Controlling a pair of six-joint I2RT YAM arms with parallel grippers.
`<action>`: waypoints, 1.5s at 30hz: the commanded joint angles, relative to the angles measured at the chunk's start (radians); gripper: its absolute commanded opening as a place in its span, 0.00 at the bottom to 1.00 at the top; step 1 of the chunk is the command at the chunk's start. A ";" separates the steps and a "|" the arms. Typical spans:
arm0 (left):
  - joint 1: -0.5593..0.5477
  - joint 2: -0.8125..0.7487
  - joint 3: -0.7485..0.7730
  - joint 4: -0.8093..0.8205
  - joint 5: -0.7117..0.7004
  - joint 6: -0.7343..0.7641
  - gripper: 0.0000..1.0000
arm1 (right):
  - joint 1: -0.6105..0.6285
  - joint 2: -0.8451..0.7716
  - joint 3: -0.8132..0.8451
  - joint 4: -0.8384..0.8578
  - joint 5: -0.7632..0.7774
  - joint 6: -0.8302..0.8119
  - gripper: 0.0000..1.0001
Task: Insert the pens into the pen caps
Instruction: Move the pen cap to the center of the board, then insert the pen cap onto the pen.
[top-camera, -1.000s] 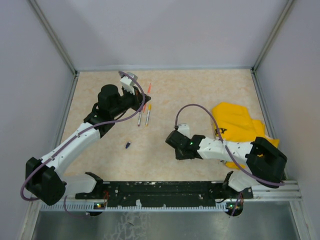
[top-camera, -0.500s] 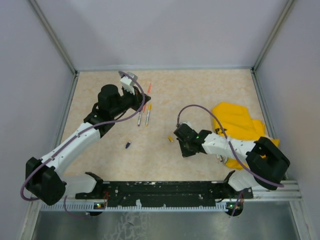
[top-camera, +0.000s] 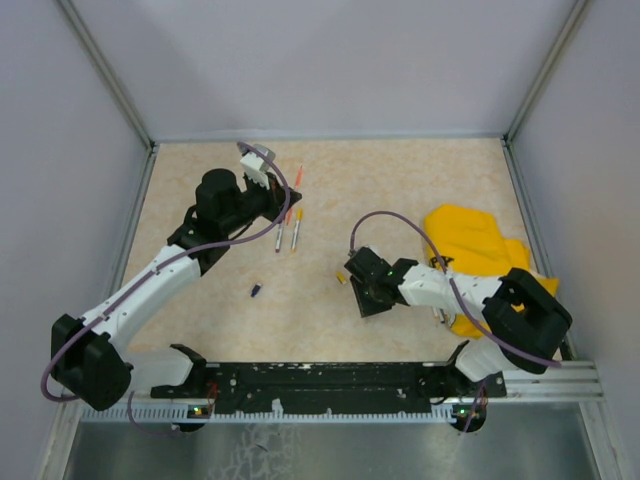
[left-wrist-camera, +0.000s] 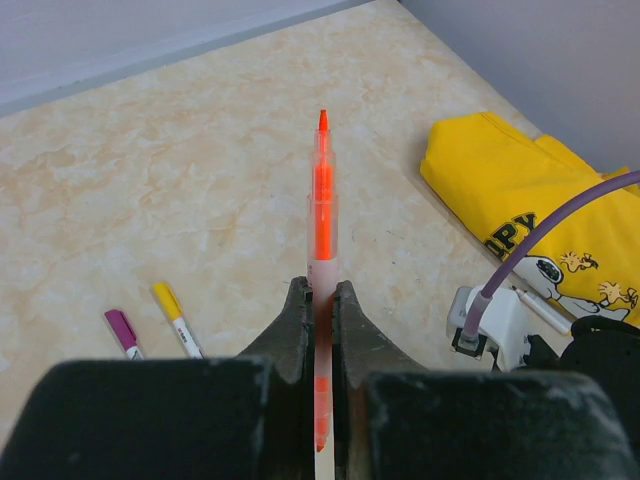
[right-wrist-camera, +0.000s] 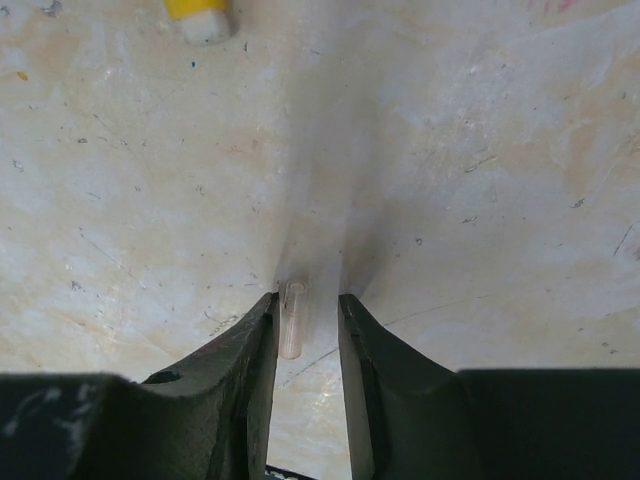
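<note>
My left gripper (left-wrist-camera: 320, 290) is shut on an uncapped orange-pink pen (left-wrist-camera: 322, 190), held above the table with its tip pointing away; the gripper (top-camera: 284, 203) and pen (top-camera: 298, 178) also show in the top view. My right gripper (right-wrist-camera: 305, 297) is open, low over the table (top-camera: 362, 288). A tiny pale translucent cap (right-wrist-camera: 292, 318) lies between its jaws, close beside the left finger. A yellow cap (right-wrist-camera: 200, 15) lies just ahead of it (top-camera: 341, 279). Two capped pens, purple (left-wrist-camera: 122, 330) and yellow (left-wrist-camera: 172, 312), lie on the table. A dark blue cap (top-camera: 256, 291) lies alone.
A big yellow cloth (top-camera: 475, 250) lies at the right, behind the right arm; it also shows in the left wrist view (left-wrist-camera: 520, 190), with a thin pale pen (left-wrist-camera: 540, 310) at its edge. Walls enclose the table on three sides.
My right gripper drew back to the right, uncovering the yellow cap, then shifted slightly left again and now straddles the pale cap. The left arm and its pen have not moved.
</note>
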 joint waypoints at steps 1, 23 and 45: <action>0.003 -0.009 -0.007 0.016 -0.002 0.007 0.00 | -0.002 0.014 0.028 -0.022 0.018 -0.013 0.31; 0.005 -0.017 -0.007 0.015 0.000 0.006 0.00 | 0.002 -0.011 0.026 -0.091 -0.067 0.028 0.27; 0.006 -0.014 -0.010 0.014 -0.005 0.013 0.00 | -0.004 -0.343 0.015 0.104 0.118 0.018 0.00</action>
